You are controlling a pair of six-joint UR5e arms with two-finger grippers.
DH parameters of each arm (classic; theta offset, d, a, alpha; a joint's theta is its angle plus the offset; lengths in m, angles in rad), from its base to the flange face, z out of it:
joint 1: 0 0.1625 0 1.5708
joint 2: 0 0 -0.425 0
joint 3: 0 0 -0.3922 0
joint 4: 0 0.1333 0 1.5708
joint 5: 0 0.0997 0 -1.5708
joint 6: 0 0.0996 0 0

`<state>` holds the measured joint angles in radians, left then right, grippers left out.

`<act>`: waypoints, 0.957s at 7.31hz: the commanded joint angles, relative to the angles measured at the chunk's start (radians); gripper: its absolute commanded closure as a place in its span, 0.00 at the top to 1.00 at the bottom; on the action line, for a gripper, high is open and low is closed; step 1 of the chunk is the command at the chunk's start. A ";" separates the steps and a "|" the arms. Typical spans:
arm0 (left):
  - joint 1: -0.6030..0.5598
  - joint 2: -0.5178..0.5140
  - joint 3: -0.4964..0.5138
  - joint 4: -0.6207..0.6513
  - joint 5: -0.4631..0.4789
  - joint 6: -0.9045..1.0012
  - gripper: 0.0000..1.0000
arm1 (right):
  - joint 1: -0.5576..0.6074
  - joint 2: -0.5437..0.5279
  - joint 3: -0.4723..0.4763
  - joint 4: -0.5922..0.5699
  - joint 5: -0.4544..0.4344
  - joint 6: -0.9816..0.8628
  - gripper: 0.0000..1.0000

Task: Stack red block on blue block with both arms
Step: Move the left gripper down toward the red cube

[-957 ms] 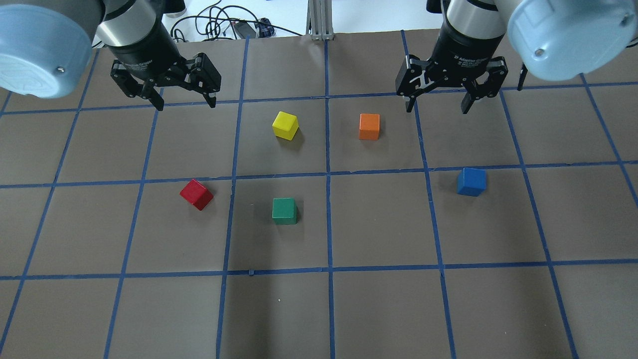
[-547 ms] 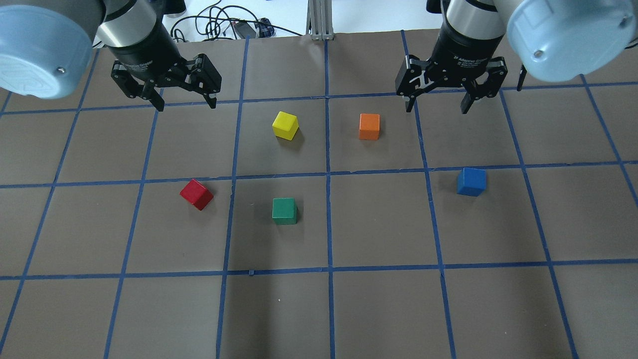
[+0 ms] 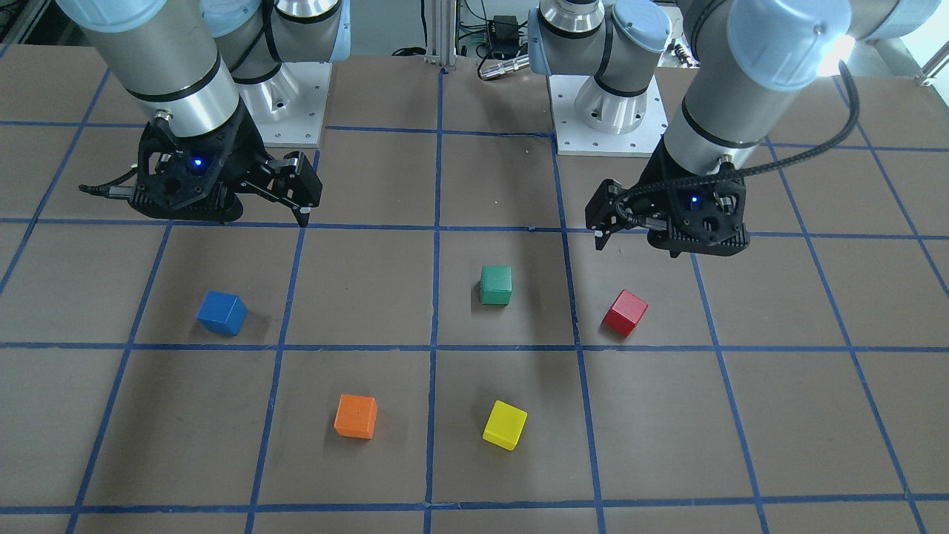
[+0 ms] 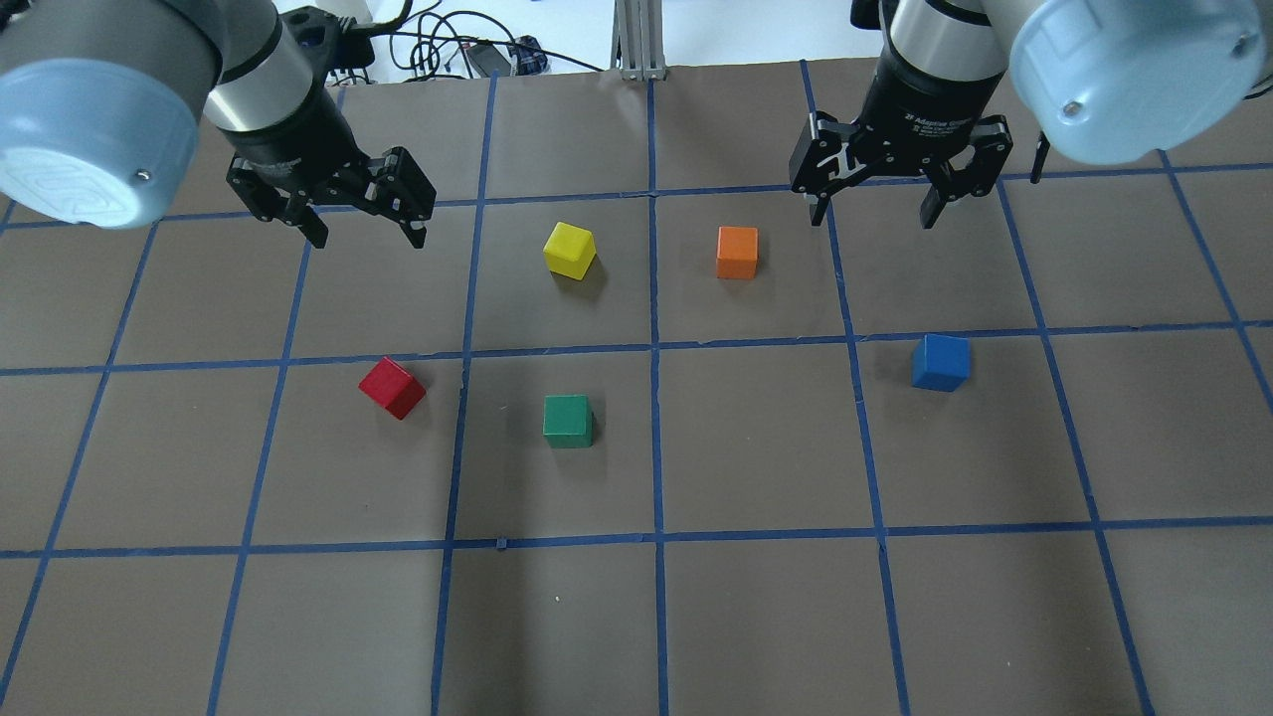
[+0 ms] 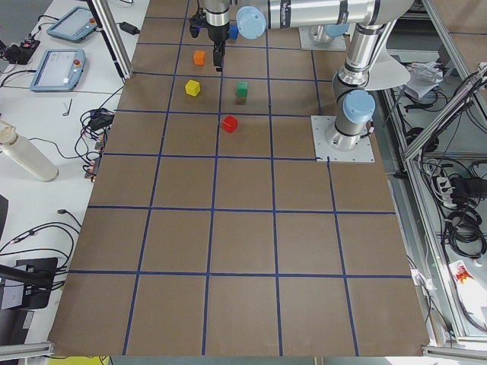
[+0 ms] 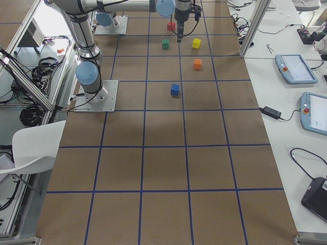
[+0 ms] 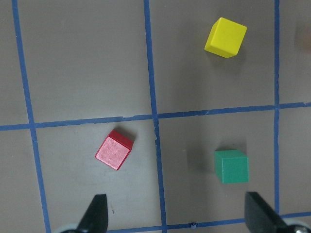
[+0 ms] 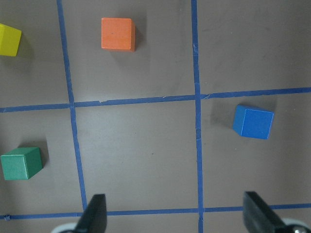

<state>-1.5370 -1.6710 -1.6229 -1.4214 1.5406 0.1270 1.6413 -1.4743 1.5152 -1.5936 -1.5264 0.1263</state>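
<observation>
Red block (image 4: 392, 387) lies flat on the table (image 4: 756, 617) in the robot's left half, well in from the far edge. It is turned cornerwise to the blue tape lines (image 4: 655, 398) and touches none of them. I see bare brown surface on every side of it. Its nearest neighbour is the green block (image 4: 568, 421), toward the table's middle, with a tape line between the two. The faces are matte solid red with crisp edges, and in the left wrist camera the top reads paler, almost pinkish.

Blue block (image 4: 940, 362) sits in the right half, about as far from the far edge as the red one. It is slightly turned against the grid, close to a cross line but apart from it, with open table all round. The green block lies just to the near side of the straight line between the two. Orange block (image 4: 737, 252) and yellow block (image 4: 570, 250) lie nearer the far edge, one on each side of the centre line, well apart from both.

My left claw (image 4: 368, 234) hangs above the table, jaws spread wide and holding nothing. In its wrist camera the red block lies ahead of the fingertips (image 7: 97, 213), close to the one on that view's left. My right claw (image 4: 872, 214) hangs likewise, wide and empty, with the blue block ahead of the fingertip on its wrist view's right.
</observation>
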 commanded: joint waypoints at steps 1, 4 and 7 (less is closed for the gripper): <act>0.043 -0.024 -0.133 0.163 0.003 0.138 1.00 | 0.000 0.002 0.000 0.000 -0.009 -0.008 1.00; 0.112 -0.064 -0.335 0.391 0.013 0.254 1.00 | -0.002 0.003 0.000 0.001 -0.015 -0.014 1.00; 0.123 -0.134 -0.368 0.459 0.062 0.489 1.00 | -0.001 0.002 0.000 0.001 -0.015 -0.016 1.00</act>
<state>-1.4173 -1.7758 -1.9762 -0.9905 1.5977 0.5332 1.6403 -1.4723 1.5156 -1.5912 -1.5410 0.1107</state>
